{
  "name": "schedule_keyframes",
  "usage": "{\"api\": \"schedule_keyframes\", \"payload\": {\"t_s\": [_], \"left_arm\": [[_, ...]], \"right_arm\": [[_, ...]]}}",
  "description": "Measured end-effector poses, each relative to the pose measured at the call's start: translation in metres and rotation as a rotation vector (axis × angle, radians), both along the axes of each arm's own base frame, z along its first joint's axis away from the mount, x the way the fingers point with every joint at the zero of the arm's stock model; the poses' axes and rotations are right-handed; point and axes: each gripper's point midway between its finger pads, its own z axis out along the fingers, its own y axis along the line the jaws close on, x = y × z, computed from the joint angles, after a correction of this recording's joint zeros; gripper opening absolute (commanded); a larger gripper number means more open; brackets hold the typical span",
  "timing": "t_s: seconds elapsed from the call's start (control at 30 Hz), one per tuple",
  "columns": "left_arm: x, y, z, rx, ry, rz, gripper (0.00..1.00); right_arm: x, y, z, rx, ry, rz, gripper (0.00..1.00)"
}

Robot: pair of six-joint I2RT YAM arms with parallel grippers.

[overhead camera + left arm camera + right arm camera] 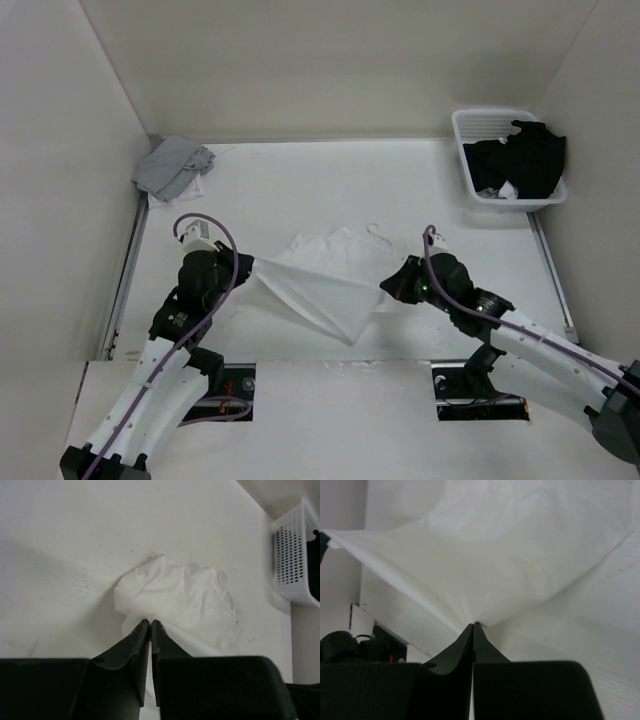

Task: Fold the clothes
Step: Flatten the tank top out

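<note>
Mid-step: we had the white garment [320, 285] held by the left arm alone, over the near middle of the tabletop [300, 180]. The left pincer [250, 268] was pressed together on one corner of the cloth. The right pincer [387, 286] was likewise shut, but empty. The left wrist view showed fabric running right into the closed tips.

The near part looked partly lifted. The far part lay crumpled on the tabletop, with the thin strings [375, 232] trailing at that far edge. A loose corner pointed down toward the near edge; we could not tell if it touched the surface.

We judged this as the spread-and-flatten stage, with no fold made yet.

The next move called for the right pincer to take hold of the loose corner, then both arms travelling together at equal tension, to lay the sheet flat or carry the held edge over the far part. Uneven pull risked slipping a corner or skewing the crease.

The basket [470, 115] with the black garment [525, 160] sat far right, and the grey garment [172, 165] far left, both well apart.
</note>
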Motion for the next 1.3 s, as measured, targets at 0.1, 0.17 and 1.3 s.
{"api": "schedule_keyframes", "payload": {"t_s": [0.1,0.17,1.3], "left_arm": [[-0.006,0.001,-0.021,0.013,0.053,-0.002,0.04],[-0.009,0.001,-0.033,0.015,0.084,-0.002,0.04],[-0.02,-0.015,-0.074,-0.032,0.158,-0.06,0.04]], "right_arm": [[0.018,-0.01,-0.034,-0.067,0.085,-0.069,0.03],[0.034,-0.015,-0.061,-0.113,0.142,-0.109,0.03],[-0.062,0.023,-0.116,-0.208,0.299,-0.06,0.38]]}}
